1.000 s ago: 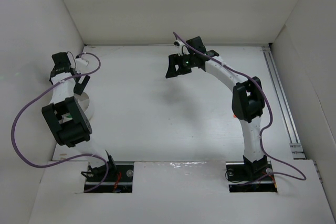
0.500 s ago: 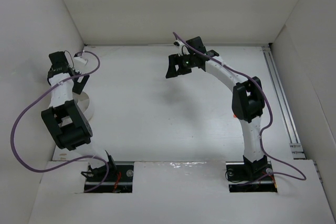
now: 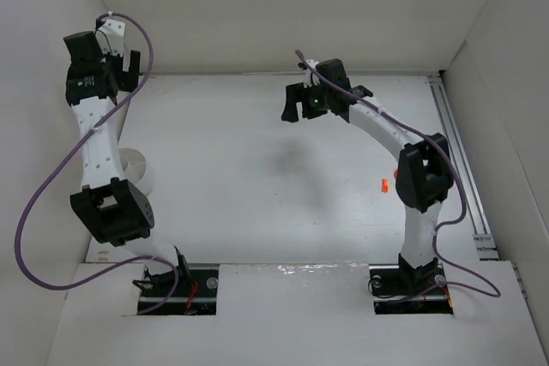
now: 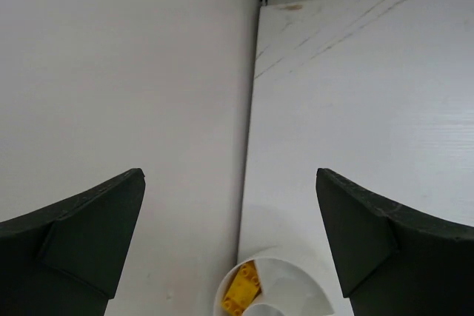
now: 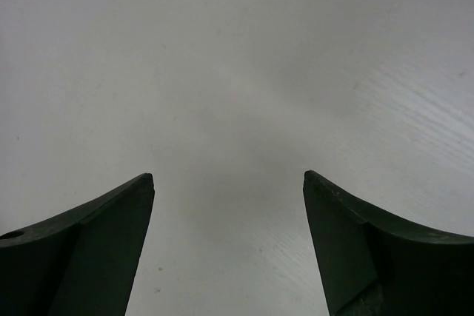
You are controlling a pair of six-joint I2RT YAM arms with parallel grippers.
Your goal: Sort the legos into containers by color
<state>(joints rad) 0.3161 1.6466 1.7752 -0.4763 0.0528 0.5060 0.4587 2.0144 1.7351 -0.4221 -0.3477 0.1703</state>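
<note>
Two end effectors hang spread and empty over the white bench (image 5: 237, 49). The left end effector (image 4: 229, 175) is above a container (image 4: 275, 260) that sits by the side wall (image 4: 111, 72) and holds a yellow lego (image 4: 243, 291). The right end effector (image 5: 227, 177) is over bare surface. One orange lego (image 3: 385, 184) lies well apart from it, beside the right arm's elbow (image 3: 422, 173). Fetching it likely means drawing that arm back, centring the brick between the fingers (image 5: 89, 242), descending straight and closing gently, since so small a piece could skid away.
</note>
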